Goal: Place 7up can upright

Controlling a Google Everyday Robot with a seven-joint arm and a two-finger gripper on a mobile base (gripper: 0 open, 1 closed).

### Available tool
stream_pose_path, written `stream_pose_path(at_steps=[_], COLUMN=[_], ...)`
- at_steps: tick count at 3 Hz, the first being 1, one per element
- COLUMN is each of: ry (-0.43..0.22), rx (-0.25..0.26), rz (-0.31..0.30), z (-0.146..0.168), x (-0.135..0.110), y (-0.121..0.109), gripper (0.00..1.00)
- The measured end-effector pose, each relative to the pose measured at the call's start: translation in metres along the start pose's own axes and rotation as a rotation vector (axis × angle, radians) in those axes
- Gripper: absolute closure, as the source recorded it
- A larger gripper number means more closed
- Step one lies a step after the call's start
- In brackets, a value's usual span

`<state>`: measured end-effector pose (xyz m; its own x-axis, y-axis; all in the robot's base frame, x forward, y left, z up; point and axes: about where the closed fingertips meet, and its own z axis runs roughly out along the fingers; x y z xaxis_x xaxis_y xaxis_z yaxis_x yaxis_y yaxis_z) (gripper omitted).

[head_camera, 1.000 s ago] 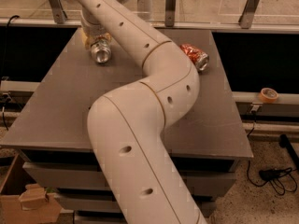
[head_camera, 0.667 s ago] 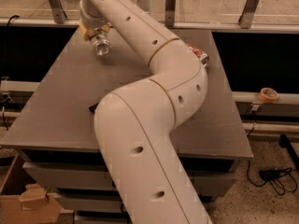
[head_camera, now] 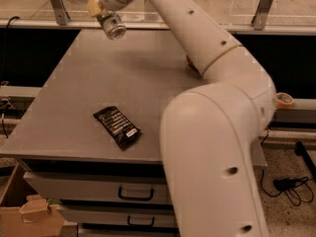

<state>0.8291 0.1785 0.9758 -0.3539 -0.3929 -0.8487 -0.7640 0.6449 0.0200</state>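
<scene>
The 7up can point(head_camera: 112, 25) is a small silvery can with a green band and a shiny metal end. It hangs tilted in the air above the far left part of the grey table point(head_camera: 98, 83), its metal end facing down toward me. My gripper point(head_camera: 104, 14) is at the top left of the camera view, shut on the can from above. The big white arm point(head_camera: 212, 132) runs from the gripper down the right side of the view.
A black snack packet point(head_camera: 117, 127) lies flat near the table's front left. A sliver of a red-orange can point(head_camera: 189, 59) shows behind the arm at the right. Drawers point(head_camera: 133, 194) sit under the table. A tape roll point(head_camera: 284, 100) rests on the right ledge.
The gripper has lifted the can off the table and moved it up. The arm has swung, uncovering the black packet and hiding most of the red-orange can.
</scene>
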Motion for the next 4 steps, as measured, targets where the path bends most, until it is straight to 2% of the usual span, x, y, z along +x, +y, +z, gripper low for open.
stream_pose_path(at_steps=[1, 2, 3, 4], ry=[-0.177, -0.283, -0.316, -0.321], rx=[-0.096, -0.146, -0.144, -0.117], rz=[-0.009, -0.064, -0.199, -0.271], z=[-0.049, -0.116, -0.187, -0.196], x=[-0.003, 0.002, 0.024, 0.031], y=[-0.01, -0.019, -0.027, -0.036], gripper=[1.0, 1.0, 1.0, 1.0])
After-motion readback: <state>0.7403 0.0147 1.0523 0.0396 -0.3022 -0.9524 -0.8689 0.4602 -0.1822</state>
